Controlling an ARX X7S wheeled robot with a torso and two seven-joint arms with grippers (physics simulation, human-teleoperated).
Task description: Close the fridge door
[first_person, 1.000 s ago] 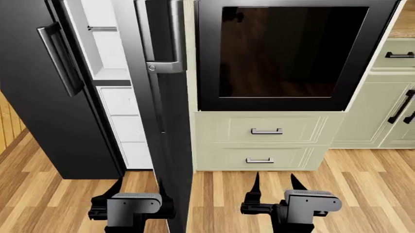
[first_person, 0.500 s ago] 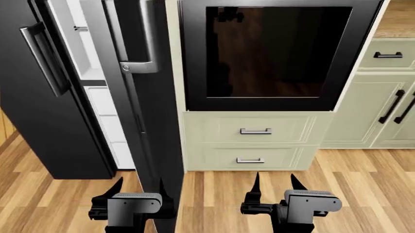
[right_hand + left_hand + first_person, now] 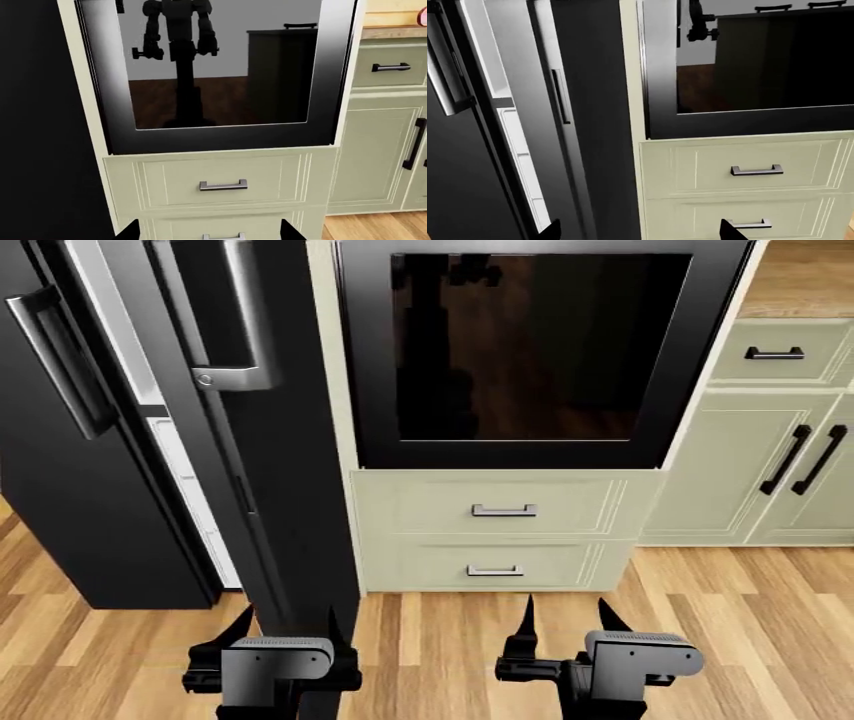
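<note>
Now the fridge door (image 3: 287, 440) stands ajar, edge-on, straight ahead of the left gripper (image 3: 283, 628), the nearer one; the right gripper (image 3: 567, 620) sits off beside it. Both spread, empty.

No legible txt or labels anywhere.

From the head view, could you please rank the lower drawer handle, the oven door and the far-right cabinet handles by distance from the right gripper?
1. Lower drawer handle, just ahead of the right gripper.
2. Oven door, higher up.
3. Far-right cabinet handles, off to the right.
</note>
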